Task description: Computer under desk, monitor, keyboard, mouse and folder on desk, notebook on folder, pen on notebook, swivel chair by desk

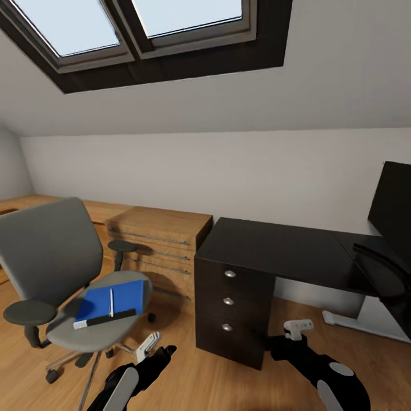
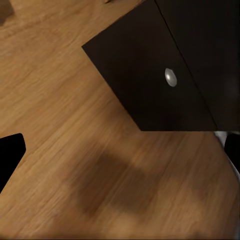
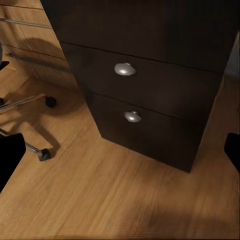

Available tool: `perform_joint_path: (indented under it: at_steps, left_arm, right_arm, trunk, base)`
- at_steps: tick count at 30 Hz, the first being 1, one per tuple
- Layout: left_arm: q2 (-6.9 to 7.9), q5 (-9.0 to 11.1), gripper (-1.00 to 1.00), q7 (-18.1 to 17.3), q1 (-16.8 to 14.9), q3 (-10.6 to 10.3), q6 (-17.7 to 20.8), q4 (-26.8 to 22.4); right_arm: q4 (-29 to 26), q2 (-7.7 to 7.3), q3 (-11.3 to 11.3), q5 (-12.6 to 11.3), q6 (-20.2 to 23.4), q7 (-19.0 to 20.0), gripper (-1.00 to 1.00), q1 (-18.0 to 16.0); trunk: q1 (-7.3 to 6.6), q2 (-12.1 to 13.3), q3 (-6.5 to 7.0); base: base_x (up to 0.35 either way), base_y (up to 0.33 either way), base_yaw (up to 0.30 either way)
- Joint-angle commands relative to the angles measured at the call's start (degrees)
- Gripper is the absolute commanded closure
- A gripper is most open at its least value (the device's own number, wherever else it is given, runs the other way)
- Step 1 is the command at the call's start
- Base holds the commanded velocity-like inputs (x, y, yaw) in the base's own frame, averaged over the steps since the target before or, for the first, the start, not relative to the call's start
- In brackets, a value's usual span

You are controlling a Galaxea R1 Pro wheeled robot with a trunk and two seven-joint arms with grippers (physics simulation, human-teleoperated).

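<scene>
Both grippers, left (image 1: 149, 346) and right (image 1: 298, 329), hang low with nothing held, fingers apart; folder (image 1: 111, 299), notebook (image 1: 105, 319) and pen (image 1: 111, 302) lie on the swivel chair (image 1: 54, 257); approaching squarely, lifting the pen first, looks wisest.

One swivel chair (image 1: 57, 268) at left carrying one folder (image 1: 111, 299), one notebook (image 1: 105, 319) and one pen (image 1: 111, 302); one desk (image 1: 279, 251) with three silver knobs (image 1: 228, 301); one monitor (image 1: 394, 211) far right; two skylight panes (image 1: 131, 23)
</scene>
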Motion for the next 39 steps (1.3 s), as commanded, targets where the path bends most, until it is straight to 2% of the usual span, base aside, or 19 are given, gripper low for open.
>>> perform_joint_path:
  at_steps: [1, 4, 6, 9, 17, 26, 31, 39]
  left_arm:
    - [0.06, 0.61, -1.0, 0.57, 0.03, -0.03, 0.13, -0.14]
    - [0.11, 0.6, -1.0, 0.6, 0.17, 0.35, 0.1, -0.14]
    - [0.08, 0.59, -1.0, 0.56, 0.45, 1.72, 0.06, -0.14]
    - [0.13, 0.42, -1.0, 0.43, 0.73, 2.22, -0.03, -0.18]
    - [0.42, 0.49, -1.0, -0.09, 2.32, 2.7, -0.16, -0.22]
    - [0.42, 0.68, -1.0, -0.24, 2.48, 2.88, -0.1, -0.39]
    - [0.21, 0.65, -1.0, 0.18, 2.45, 2.93, 0.02, -1.15]
    - [0.36, 0.67, -1.0, 0.28, 2.44, 2.96, 0.01, -1.48]
  right_arm:
    - [-0.18, 0.02, 0.05, 0.07, 0.27, 0.1, -1.0, 0.11]
    - [-0.34, 0.14, 0.07, 0.3, 0.28, 0.1, -1.0, 0.32]
    - [-0.54, 0.29, 0.08, 1.06, 0.35, 0.1, -1.0, 0.55]
    - [-0.61, 0.32, 0.09, 1.37, 0.38, 0.1, -1.0, 0.63]
    - [-0.51, 0.41, 0.1, 1.71, 0.38, 0.06, -1.0, 0.7]
    - [-0.5, 0.11, 0.07, 2.0, 0.36, 0.08, -1.0, 0.71]
    - [-1.42, 0.01, 0.04, 1.98, 0.78, 0.12, -1.0, 0.93]
    - [-2.12, -0.01, 0.38, 1.96, 5.41, 0.15, -1.0, 1.58]
  trunk:
    - [-0.23, 0.38, 0.08]
    - [-0.45, 0.78, 0.14]
    - [-0.45, 0.78, 0.06]
    - [-0.45, 0.78, -0.04]
    - [-0.45, 0.78, -0.33]
    - [-0.45, 0.78, -0.65]
    - [-1.55, 2.79, 0.09]
    - [-3.31, 6.0, 1.45]
  base:
    - [0.0, 0.0, -0.272]
    - [0.0, 0.0, -0.272]
    - [0.0, 0.0, -0.272]
    - [0.0, 0.0, -0.272]
    - [-0.11, 0.068, -0.272]
    - [-0.164, 0.129, -0.272]
    - [-0.04, 0.032, -0.21]
    - [-0.012, 0.01, -0.066]
